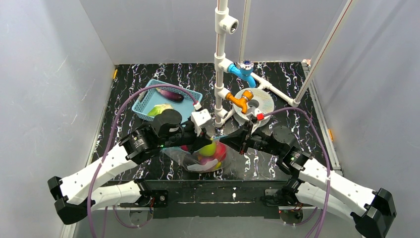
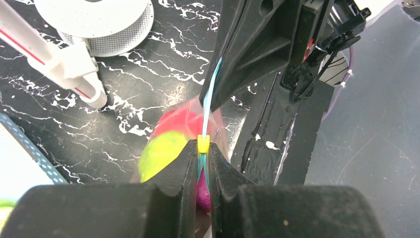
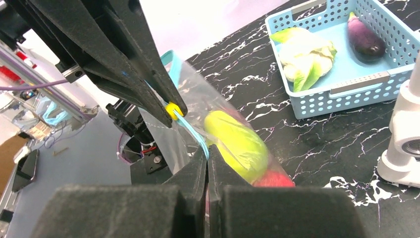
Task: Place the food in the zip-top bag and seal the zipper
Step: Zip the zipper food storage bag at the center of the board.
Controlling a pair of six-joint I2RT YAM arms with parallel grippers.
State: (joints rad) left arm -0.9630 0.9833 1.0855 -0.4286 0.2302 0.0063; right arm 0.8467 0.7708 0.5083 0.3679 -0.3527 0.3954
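The clear, crinkly bag (image 1: 185, 157) stands mouth-up at centre front, with a white label (image 1: 200, 167) low on its side. Inside are a yellow-green fruit (image 1: 208, 148), a red piece (image 1: 221, 151) and something magenta (image 2: 202, 192). The teal zipper (image 2: 208, 106) runs taut along the top edge and carries a small yellow slider (image 2: 203, 144).

Left arm (image 1: 106, 166) and right arm (image 1: 327, 181) are pretty chunky white shells with black joints; purple cable (image 1: 121, 106) looping off each; left gripper (image 2: 203, 147) is just matte black wedges
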